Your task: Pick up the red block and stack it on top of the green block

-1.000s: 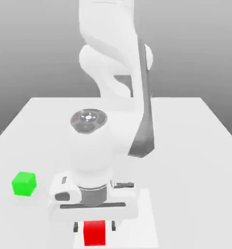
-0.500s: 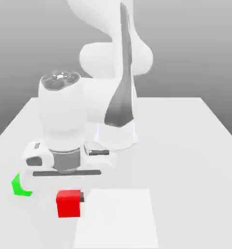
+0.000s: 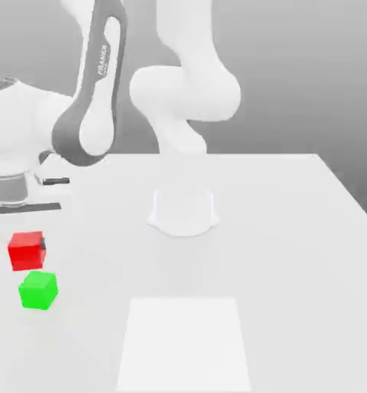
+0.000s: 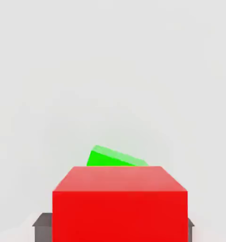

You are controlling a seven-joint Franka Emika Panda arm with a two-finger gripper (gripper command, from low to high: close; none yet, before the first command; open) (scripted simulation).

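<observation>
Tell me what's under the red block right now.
The red block is held in the gripper above the table. Below it sits the green block, apart from it. In the hand view the red block covers most of the green block.

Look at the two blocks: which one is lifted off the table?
The red block. It hangs in the end effector, shut on it, above the table, while the green block rests on the surface just below.

A white table [image 3: 294, 230] spreads wide under a plain grey backdrop [image 3: 309, 77], and there's a paler white square patch [image 3: 185, 345] lying flat near its front edge, well out in the middle of the exterior view, the surface smooth and matte
</observation>
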